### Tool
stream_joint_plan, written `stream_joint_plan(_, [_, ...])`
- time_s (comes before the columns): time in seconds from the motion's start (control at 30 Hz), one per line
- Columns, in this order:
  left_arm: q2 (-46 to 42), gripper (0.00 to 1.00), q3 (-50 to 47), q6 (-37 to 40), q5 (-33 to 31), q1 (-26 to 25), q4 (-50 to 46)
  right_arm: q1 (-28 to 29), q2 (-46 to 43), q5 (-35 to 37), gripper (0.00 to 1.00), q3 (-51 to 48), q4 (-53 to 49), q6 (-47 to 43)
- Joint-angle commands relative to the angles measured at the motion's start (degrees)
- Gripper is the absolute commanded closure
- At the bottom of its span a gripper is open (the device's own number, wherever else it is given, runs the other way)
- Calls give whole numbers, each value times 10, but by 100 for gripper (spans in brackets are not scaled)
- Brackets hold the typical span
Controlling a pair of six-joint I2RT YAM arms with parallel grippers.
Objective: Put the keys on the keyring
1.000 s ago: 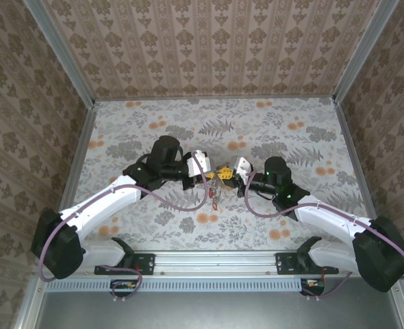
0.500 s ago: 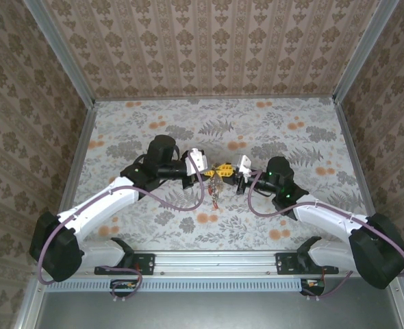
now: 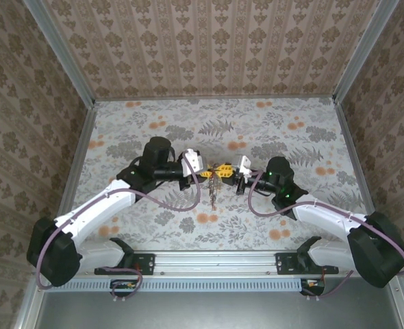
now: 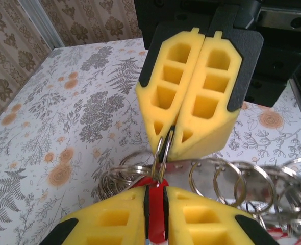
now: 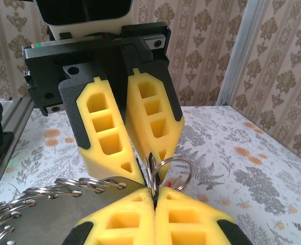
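Left wrist shows the left claw [image 4: 155,191] pinching a red-headed key [image 4: 155,220] against the keyring [image 4: 161,158] clamped in the right claw [image 4: 170,145] just ahead — slight misalignment could pop either loose.

Left gripper [image 3: 211,173] and right gripper [image 3: 225,175] meet tip to tip at centre of floral table [image 3: 291,137], yellow fingers just about touching. Left arm [image 3: 106,202] reaches in from 7 o'clock, gripper pointing to 3. Right arm [image 3: 325,212] comes from 5 o'clock, gripper pointing to 9. Keys [image 3: 215,195]: small reddish-metal cluster trailing from the meeting point toward 6 o'clock. Jaw gaps too small to judge here. Patterned walls [image 3: 202,48] at 9, 12 and 3 o'clock
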Motion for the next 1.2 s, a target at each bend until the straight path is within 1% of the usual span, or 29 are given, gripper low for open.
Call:
stream_joint_plan(0.0, [-18,83,-9,7,34,6,-8,0,-15,-29,100,4,27,-7])
stream_joint_plan(0.13, [-23,87,-9,9,38,8,-4,-1,-14,-46,100,11,1,-23])
stream_joint_plan(0.3, [-27,82,-10,18,59,10,-5,-1,-13,-55,100,17,-13,-28])
stream_joint_plan(0.7, [-4,82,3,41,115,10,-22,-1,-4,-62,100,30,-13,-30])
stream_joint_plan(1.0, [18,83,20,61,104,10,-51,-1,1,-70,100,38,-21,-31])
stream_joint_plan(1.03, [18,84,20,62,105,10,-51,-1,1,-71,100,39,-24,-32])
stream_joint_plan(1.17, [18,100,23,66,98,10,-55,-1,1,-68,100,40,-38,-39])
